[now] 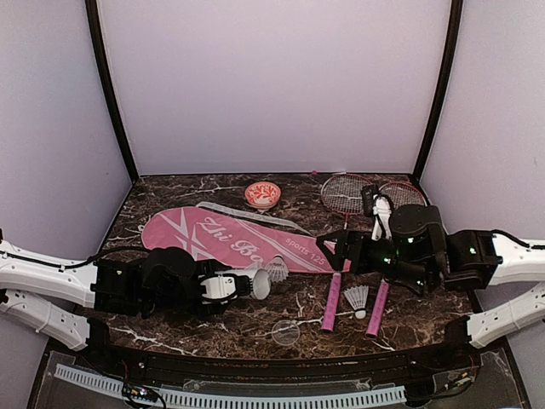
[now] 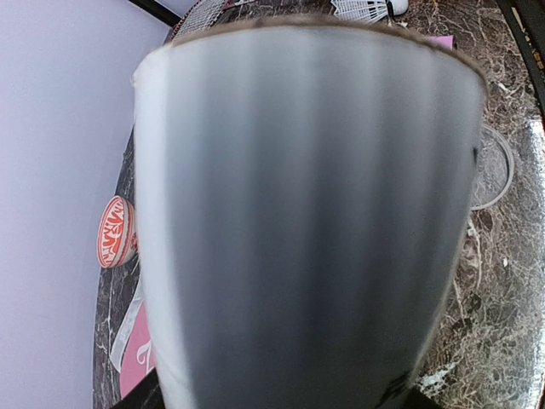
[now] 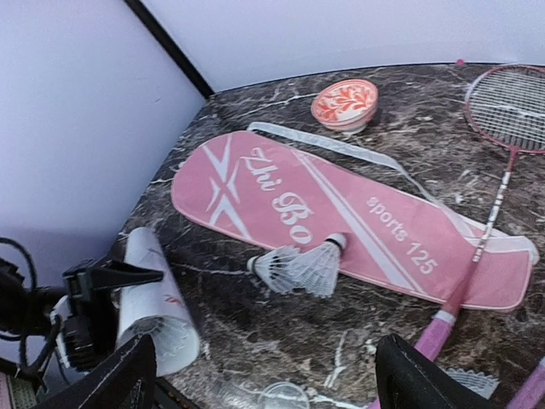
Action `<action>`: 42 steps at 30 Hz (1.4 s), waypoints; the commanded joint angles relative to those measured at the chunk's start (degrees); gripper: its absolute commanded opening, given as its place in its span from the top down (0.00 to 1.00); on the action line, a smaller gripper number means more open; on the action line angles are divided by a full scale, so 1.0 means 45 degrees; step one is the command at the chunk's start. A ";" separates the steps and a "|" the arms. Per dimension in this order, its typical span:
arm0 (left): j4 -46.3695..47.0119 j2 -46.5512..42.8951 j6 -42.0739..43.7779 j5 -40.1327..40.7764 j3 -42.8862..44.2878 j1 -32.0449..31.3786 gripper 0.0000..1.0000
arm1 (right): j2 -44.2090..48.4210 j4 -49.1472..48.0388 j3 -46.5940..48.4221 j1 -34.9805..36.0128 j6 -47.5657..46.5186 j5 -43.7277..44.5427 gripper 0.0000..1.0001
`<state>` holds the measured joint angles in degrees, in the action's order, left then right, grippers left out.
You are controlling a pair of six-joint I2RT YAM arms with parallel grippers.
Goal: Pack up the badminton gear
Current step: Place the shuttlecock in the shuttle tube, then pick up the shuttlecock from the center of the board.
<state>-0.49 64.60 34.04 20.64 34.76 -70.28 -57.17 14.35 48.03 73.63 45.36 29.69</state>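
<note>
My left hand (image 1: 223,286) is clamped on the long white tube (image 1: 255,284), held level just beside the pink cover (image 1: 213,237), at whose near edge two shuttlecocks (image 3: 279,268) lie. My right hand (image 3: 274,377) is spread wide, holding nothing.

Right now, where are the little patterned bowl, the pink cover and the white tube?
patterned bowl (image 1: 262,195): top view, its inside.
pink cover (image 3: 285,204): right wrist view, the "Zhi Bo" lettering.
white tube (image 3: 149,281): right wrist view, its side wall.
</note>
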 commanded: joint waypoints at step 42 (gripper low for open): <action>0.0051 -0.0446 -0.0323 -0.0272 0.0381 0.0013 0.37 | -0.4122 0.4033 -0.1242 -0.4119 0.4290 -0.2865 0.65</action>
<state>-0.56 63.75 34.00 20.27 34.76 -70.28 -76.07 33.87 42.00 53.06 64.42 18.61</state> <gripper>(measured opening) 0.636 0.376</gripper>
